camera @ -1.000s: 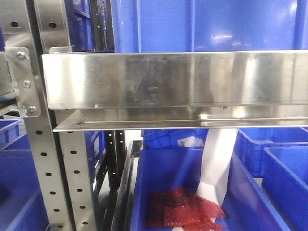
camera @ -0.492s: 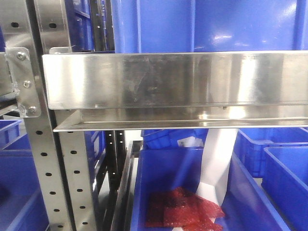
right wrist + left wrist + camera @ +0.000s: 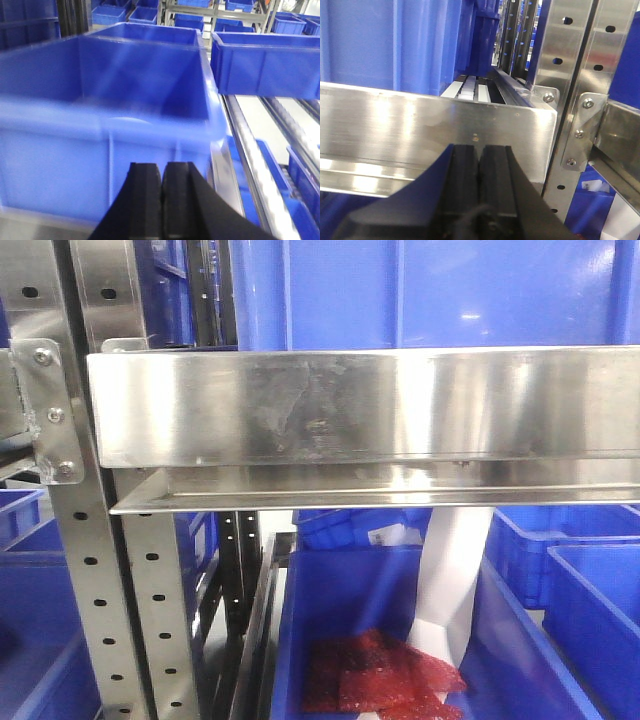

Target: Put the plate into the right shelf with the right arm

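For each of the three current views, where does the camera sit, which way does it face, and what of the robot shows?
Front-facing: in front of the shiny stainless-steel rack, facing its broad flat front rail and a large blue plastic bin holding red packets; no robot part visible.
Left wrist: behind the black left gripper, jaws together, facing the rail and a perforated upright post.
Right wrist: behind the black right gripper, jaws together and empty, facing a blurred blue bin; something pale inside, unclear.
Shared: front and left wrist views both show the rail.

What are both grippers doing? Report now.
Left gripper: shut, holding nothing, facing the shelf rail.
Right gripper: shut, empty, before a blue bin.
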You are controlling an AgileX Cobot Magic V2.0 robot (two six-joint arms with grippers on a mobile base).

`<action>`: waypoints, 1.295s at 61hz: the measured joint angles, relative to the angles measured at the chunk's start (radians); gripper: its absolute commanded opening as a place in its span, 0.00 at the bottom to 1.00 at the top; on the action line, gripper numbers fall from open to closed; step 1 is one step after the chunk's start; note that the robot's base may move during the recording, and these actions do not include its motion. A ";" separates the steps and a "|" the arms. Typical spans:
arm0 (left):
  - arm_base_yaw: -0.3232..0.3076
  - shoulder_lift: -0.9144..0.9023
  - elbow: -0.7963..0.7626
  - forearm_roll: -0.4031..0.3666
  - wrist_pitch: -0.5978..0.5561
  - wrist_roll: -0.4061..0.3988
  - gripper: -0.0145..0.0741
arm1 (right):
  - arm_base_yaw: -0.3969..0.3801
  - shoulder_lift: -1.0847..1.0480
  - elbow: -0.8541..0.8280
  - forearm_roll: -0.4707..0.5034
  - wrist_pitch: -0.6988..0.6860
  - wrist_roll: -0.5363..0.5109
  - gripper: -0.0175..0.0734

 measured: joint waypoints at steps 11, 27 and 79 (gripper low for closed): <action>0.000 0.000 0.000 0.000 0.000 0.000 0.11 | 0.000 -0.131 0.135 0.000 0.014 0.000 0.25; 0.000 0.000 0.000 0.000 0.000 0.000 0.11 | 0.000 -0.165 0.221 0.000 0.036 0.000 0.25; 0.006 0.000 0.000 0.000 0.000 0.000 0.11 | -0.381 -0.327 0.553 0.509 -0.253 -0.455 0.25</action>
